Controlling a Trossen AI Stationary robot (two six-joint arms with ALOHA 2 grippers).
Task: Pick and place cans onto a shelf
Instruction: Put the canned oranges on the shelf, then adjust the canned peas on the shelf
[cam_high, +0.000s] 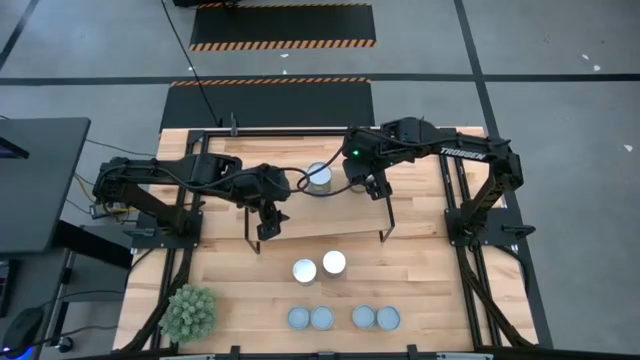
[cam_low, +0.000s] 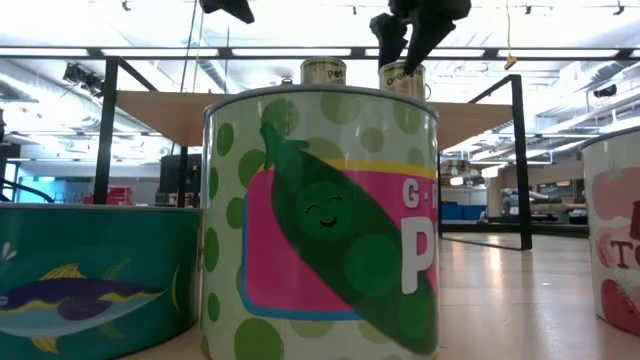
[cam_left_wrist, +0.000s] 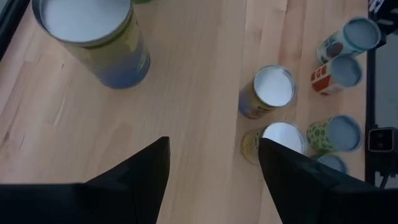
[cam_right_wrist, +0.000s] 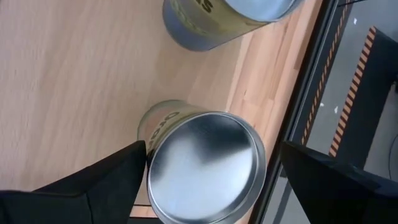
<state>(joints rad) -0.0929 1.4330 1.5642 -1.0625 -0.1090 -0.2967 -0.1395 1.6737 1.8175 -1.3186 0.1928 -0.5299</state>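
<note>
The shelf (cam_high: 300, 215) stands at the table's middle, toward the far edge. Two cans stand upright on its board: one (cam_high: 318, 178) free, one (cam_right_wrist: 205, 165) between the fingers of my open right gripper (cam_right_wrist: 211, 186), which points down over it; both also show in the low view (cam_low: 323, 70) (cam_low: 402, 75). My left gripper (cam_high: 270, 222) is open and empty above the shelf's near left part. Two silver-topped cans (cam_high: 304, 270) (cam_high: 334, 262) and several bluish-grey-topped cans (cam_high: 343, 318) stand on the table nearer the front. My right gripper's fingers stand on either side of the can's top part, coming from above. One finger (cam_right_wrist: 106, 177) is right beside the can's wall (cam_right_wrist: 152, 134), and I cannot tell whether it touches. The other finger (cam_right_wrist: 329, 183) stands apart from it. The can stands upright on the shelf board.
A spiky green plant ball (cam_high: 190, 312) sits at the table's near left corner. The table's black frame rails (cam_high: 455, 200) run along both sides. The shelf's near right part (cam_high: 350, 215) is bare board.
</note>
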